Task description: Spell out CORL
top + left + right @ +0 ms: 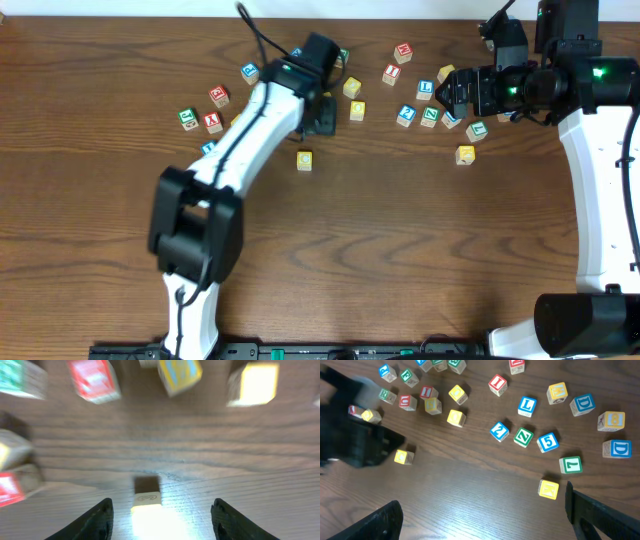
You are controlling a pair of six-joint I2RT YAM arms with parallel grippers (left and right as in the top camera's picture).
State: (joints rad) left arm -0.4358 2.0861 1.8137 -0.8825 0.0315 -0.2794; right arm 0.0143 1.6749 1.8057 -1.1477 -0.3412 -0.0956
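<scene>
The left claw hangs spread wide over the desk. A yellow-topped cube lies below its fingers and touches neither. The right claw is also spread, holding nothing, above the scatter on the desk's right side. There the blue L cube sits face up, near a blue 2 cube and a green Z cube.

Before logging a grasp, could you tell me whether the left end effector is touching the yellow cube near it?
Apart. The left wrist view shows bare wood between the yellow cube and each finger of the open left end effector.
</scene>
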